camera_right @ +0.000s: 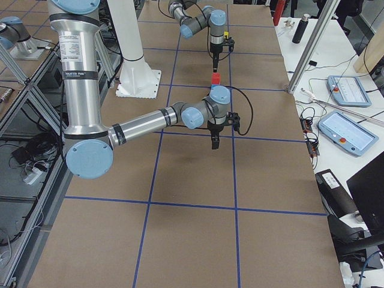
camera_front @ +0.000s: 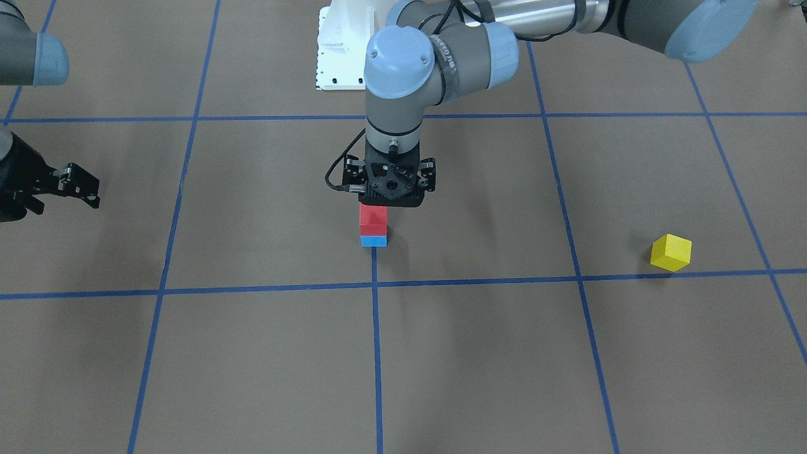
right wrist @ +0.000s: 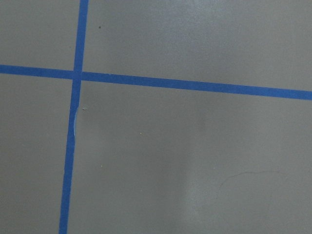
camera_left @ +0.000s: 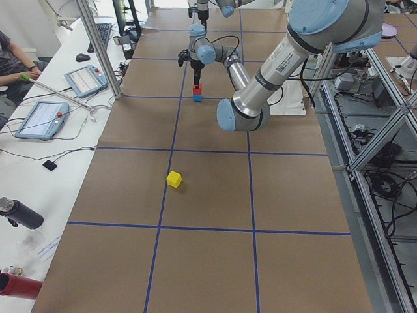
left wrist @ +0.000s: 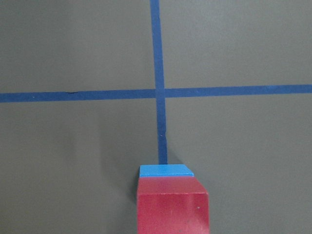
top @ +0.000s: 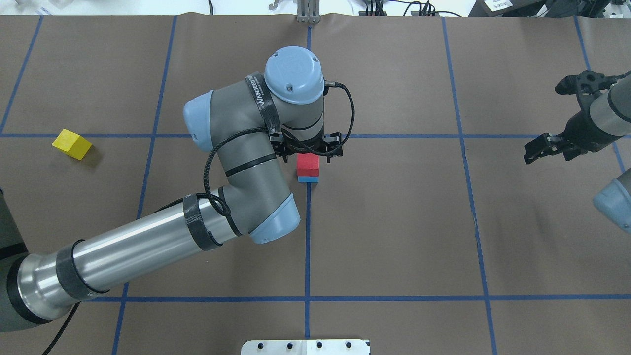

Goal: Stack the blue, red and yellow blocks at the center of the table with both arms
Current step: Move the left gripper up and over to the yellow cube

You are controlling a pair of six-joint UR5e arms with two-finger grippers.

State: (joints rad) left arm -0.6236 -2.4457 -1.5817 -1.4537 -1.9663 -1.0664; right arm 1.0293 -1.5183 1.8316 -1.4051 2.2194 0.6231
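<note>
The left end effector (top: 309, 151), seemingly open and empty, hangs over the red block (top: 308, 165). The yellow block (top: 72, 144) lies toward the left edge of the surface (top: 394, 222).

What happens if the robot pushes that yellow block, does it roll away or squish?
Probably neither. The yellow block has flat faces and square edges, so it would likely slide on the table, not roll. Its crisp shape suggests it is stiff. Its matte surface probably makes it easy to grip.
</note>
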